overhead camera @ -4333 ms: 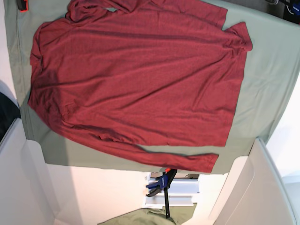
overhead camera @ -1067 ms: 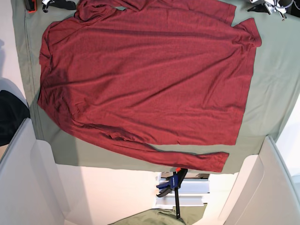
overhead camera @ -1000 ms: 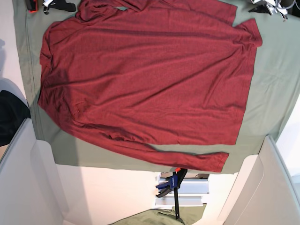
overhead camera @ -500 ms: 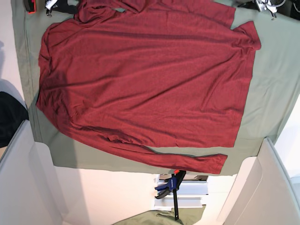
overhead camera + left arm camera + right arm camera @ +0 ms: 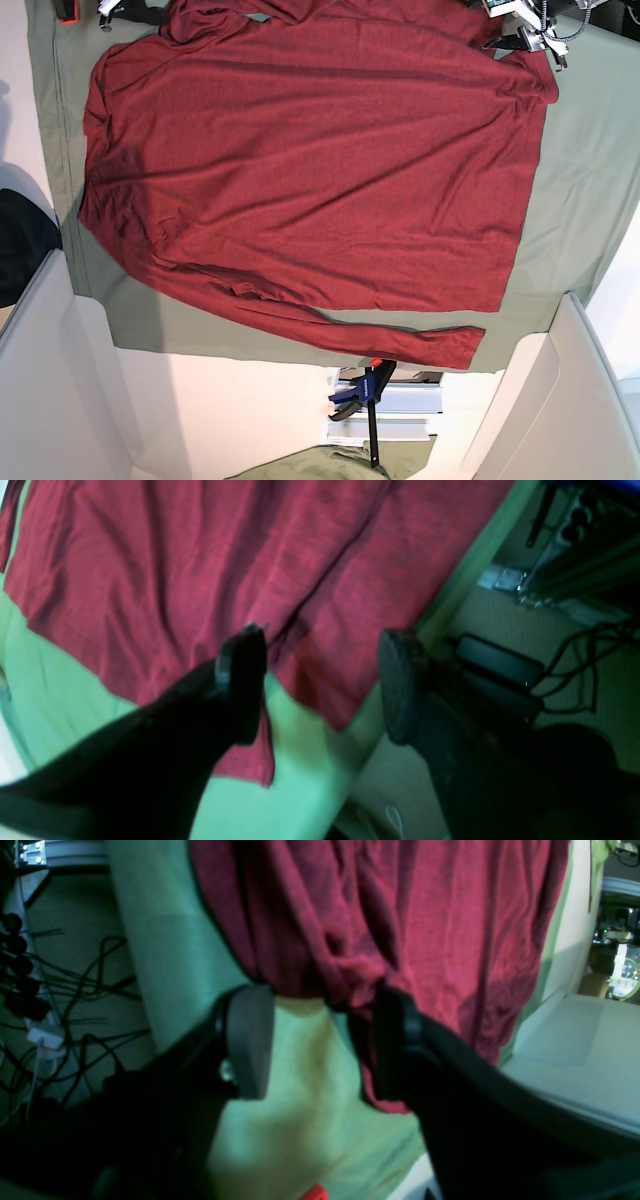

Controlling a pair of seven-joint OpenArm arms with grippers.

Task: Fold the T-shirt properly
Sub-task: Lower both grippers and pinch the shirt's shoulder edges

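Olive-green cloth sheet (image 5: 585,170) covers the desk, T-shirt (image 5: 310,170) spread flat mid-sheet, long axis left-right in base view, hem right; left gripper (image 5: 320,680) and right gripper (image 5: 320,1040) jaws apart, empty, above its far-edge corners.

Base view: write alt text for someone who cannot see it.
A dark red long-sleeved T-shirt lies spread nearly flat on an olive-green cloth, one sleeve stretched along its lower edge. The left gripper and right gripper peek in at the top corners.
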